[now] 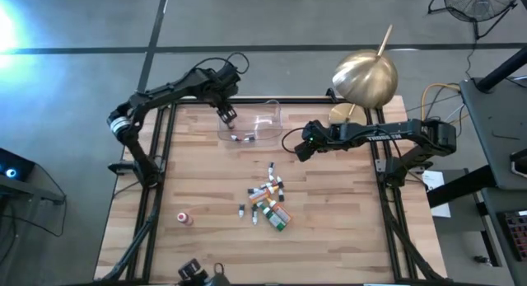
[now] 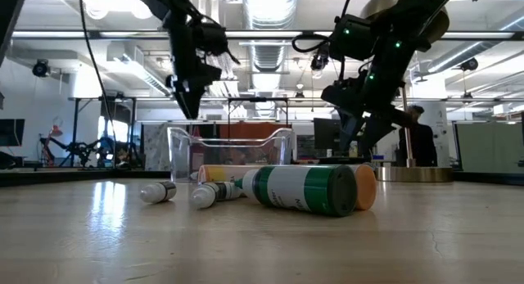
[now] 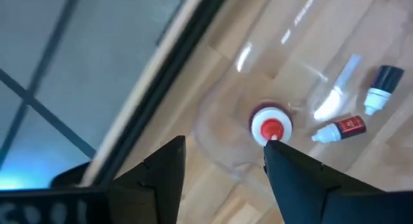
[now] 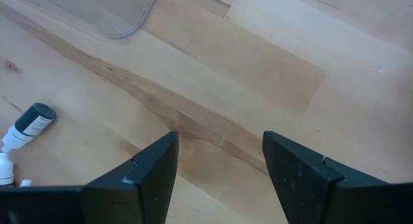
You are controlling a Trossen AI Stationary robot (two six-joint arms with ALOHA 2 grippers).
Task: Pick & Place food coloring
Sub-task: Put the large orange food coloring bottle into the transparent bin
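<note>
**Dropping a red bottle into the tray**

While my left arm reaches over the far side of the wooden table (image 1: 206,195), the job in hand is a clean release above the clear plastic tray (image 1: 268,121). My left gripper (image 1: 228,117) hangs over the tray's left end, its jaws parted with nothing between them. In my wrist view a red-capped bottle (image 3: 271,126) shows end-on just off one fingertip, over the tray floor; whether it has landed I cannot tell. I judge that the best thing here is to keep the jaws wide, hold steady, and lift straight up, so that a finger does not flick the bottle back out.

Two other bottles lie on the tray floor nearby: a red one (image 3: 341,128) and a dark-capped one (image 3: 381,88).

My right gripper (image 1: 303,146) waits just right of the tray, low over bare wood, jaws apart and empty. Near it lies a dark-capped bottle (image 4: 29,124).

The pile of food coloring (image 1: 270,199) sits mid-table, nearer the front edge and well apart from the tray. One small pink bottle (image 1: 184,218) stands alone towards the front left. The next pick probably comes from the pile's edge, where a single bottle lies clear.
</note>
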